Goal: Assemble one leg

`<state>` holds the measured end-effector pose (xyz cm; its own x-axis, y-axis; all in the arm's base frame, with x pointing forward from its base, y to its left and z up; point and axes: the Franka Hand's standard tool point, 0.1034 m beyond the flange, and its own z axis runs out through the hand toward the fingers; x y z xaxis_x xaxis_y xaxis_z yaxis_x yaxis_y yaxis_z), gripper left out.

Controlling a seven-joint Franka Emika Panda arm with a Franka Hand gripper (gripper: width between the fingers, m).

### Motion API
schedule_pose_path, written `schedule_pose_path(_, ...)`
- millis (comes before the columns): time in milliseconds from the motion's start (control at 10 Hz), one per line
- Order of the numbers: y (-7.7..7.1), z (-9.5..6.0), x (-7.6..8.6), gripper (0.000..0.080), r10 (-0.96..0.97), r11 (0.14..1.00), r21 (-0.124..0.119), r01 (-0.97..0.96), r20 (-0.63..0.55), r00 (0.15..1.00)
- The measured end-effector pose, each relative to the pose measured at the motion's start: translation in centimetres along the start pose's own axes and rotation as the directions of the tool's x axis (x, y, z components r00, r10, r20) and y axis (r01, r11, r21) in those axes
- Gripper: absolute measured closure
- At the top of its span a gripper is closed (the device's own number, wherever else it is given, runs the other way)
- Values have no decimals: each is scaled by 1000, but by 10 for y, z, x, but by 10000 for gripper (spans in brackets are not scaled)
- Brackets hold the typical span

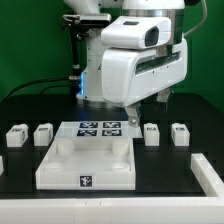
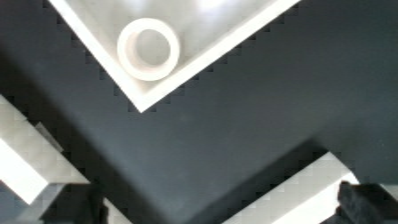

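Four small white legs stand in a row on the black table: two on the exterior view's left (image 1: 17, 137) (image 1: 43, 132) and two on the right (image 1: 151, 132) (image 1: 180, 133). The large white square tray-like part (image 1: 87, 163) lies in front of them. My gripper (image 1: 131, 116) hangs above the marker board's right end, its fingers showing below the white housing. In the wrist view the gripper (image 2: 217, 210) is open and empty, with dark table between the fingertips (image 2: 71, 205). A corner of the tray-like part with its round hole (image 2: 150, 47) shows there. No leg is clear in the wrist view.
The marker board (image 1: 100, 128) lies between the two pairs of legs. Another white part (image 1: 207, 172) sits at the front on the exterior view's right. Cables and a stand are behind the arm. White strips (image 2: 302, 165) cross the wrist view's edges.
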<state>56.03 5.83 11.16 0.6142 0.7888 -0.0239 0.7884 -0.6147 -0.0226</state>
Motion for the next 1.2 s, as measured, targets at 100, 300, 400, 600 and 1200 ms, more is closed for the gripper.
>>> schedule_pose_path(100,0,0,0,150,0,1000,1,0,0,1000)
schedule_pose_path(300,0,0,0,150,0,1000,1,0,0,1000)
schedule_pose_path(400,0,0,0,150,0,1000,1,0,0,1000)
schedule_pose_path(600,0,1,0,150,0,1000,1,0,1,1000)
schedule_pose_path(1200,-22,19,-52,150,-292,956,-39,291,-21,956)
